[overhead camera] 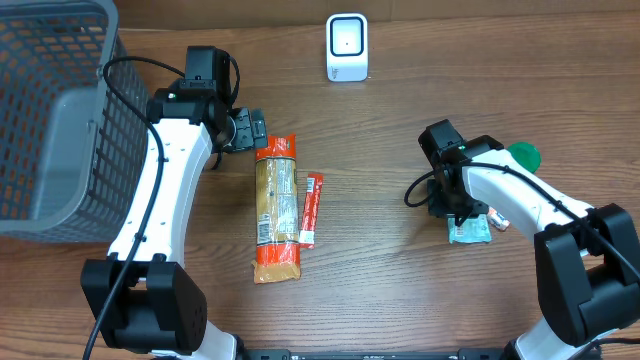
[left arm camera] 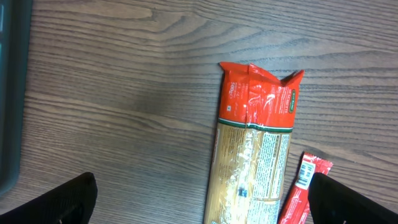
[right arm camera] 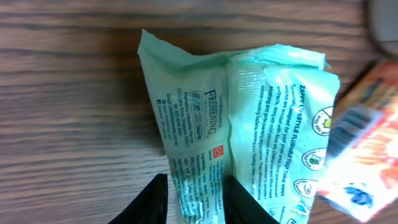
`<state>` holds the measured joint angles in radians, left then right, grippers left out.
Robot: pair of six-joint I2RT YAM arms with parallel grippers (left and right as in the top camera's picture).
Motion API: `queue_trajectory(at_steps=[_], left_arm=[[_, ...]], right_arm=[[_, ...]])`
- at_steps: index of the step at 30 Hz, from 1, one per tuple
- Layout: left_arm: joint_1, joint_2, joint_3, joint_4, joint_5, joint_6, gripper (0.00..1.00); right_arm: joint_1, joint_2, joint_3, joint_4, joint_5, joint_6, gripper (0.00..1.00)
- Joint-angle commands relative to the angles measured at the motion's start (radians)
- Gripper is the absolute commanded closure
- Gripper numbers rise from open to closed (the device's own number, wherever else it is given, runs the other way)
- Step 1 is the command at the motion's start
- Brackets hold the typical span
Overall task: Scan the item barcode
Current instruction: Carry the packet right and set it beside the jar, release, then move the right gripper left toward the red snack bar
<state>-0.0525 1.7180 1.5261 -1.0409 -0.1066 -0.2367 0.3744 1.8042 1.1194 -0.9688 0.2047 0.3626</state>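
Currently, right claw (right arm camera: 196, 198) pinching wipes pack (right arm camera: 205, 124), long axis pointing away from it, left claw (left arm camera: 202, 202) open.

Shop-checkout setup: mesh basket (overhead camera: 60, 60), barcode scanner (overhead camera: 347, 47), pasta packet (overhead camera: 277, 205) on wooden table (overhead camera: 400, 290).

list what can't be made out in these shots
Right wrist: wipes pack shows no barcode; its lower end is cut by the bottom edge and the right pincer.
Right wrist: orange packet blurred, cut by the right edge; stripes unreadable.
Overhead: the right arm hides most of the wipes pack and part of a green object.
Left wrist: pasta packet runs off the bottom edge; print too small to read.
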Motion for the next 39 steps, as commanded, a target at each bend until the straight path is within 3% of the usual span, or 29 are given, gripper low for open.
queue_trajectory(at_steps=[1,8,17,23,26,29,31,34,39], left_arm=[[0.000,-0.012,0.015,0.000,-0.007,0.005,0.00],[0.000,-0.012,0.015,0.000,-0.007,0.005,0.00],[0.000,-0.012,0.015,0.000,-0.007,0.005,0.00],[0.000,-0.012,0.015,0.000,-0.007,0.005,0.00],[0.000,-0.012,0.015,0.000,-0.007,0.005,0.00],[0.000,-0.012,0.015,0.000,-0.007,0.005,0.00],[0.000,-0.012,0.015,0.000,-0.007,0.005,0.00],[0.000,-0.012,0.015,0.000,-0.007,0.005,0.00],[0.000,-0.012,0.015,0.000,-0.007,0.005,0.00]], right_arm=[[0.000,-0.019,-0.008,-0.003,0.098,0.004,0.70],[0.000,-0.019,-0.008,-0.006,0.135,-0.003,0.69],[0.006,-0.022,0.008,0.005,0.034,0.013,0.69],[0.044,-0.032,0.114,0.000,-0.267,0.075,0.66],[0.086,-0.032,0.133,0.108,-0.457,0.139,0.65],[0.150,-0.029,0.132,0.230,-0.483,0.212,0.66],[0.205,-0.027,0.131,0.315,-0.475,0.263,0.71],[0.303,-0.022,0.131,0.437,-0.425,0.353,0.96],[0.418,-0.006,0.130,0.511,-0.285,0.474,0.96]])
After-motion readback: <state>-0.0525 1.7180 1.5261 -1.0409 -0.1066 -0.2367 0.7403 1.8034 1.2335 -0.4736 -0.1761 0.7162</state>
